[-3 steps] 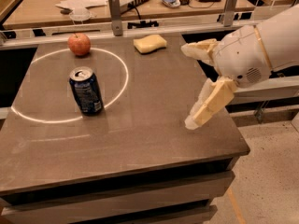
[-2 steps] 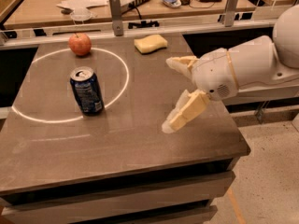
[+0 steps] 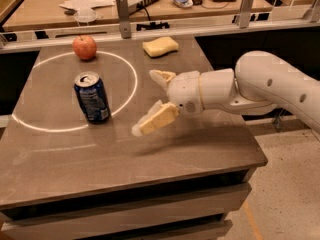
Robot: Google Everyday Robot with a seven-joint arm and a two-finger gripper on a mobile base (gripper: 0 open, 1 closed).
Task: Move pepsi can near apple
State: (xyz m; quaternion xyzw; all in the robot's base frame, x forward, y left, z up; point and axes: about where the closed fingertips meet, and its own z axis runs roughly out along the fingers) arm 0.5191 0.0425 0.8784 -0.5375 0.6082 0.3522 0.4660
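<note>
Leftward is where the gripper (image 3: 145,102) has travelled since the last look: it has crossed from the right part of the table (image 3: 200,149) toward the middle and now hangs above the surface just right of the pepsi can (image 3: 92,97), not touching it. From my seat the can, the apple (image 3: 85,47) and the sponge (image 3: 160,46) sit exactly where they were. The pepsi can stands upright on the near right edge of the white ring (image 3: 136,79) marked on the tabletop, silver top facing up; I cannot tell what, if anything, is in it. The apple rests at the far edge of that ring, on or just at the line, well apart from the can. The pale yellow sponge lies outside the ring, at the far side of the table. The white arm (image 3: 270,84) reaches in from the right, roughly level, with its wrist pointing left at the can. Its two fingers (image 3: 157,119) are spread wide, one toward the far side and one toward me, and they have hold of nothing. A shadow falls on the wood beneath them.
</note>
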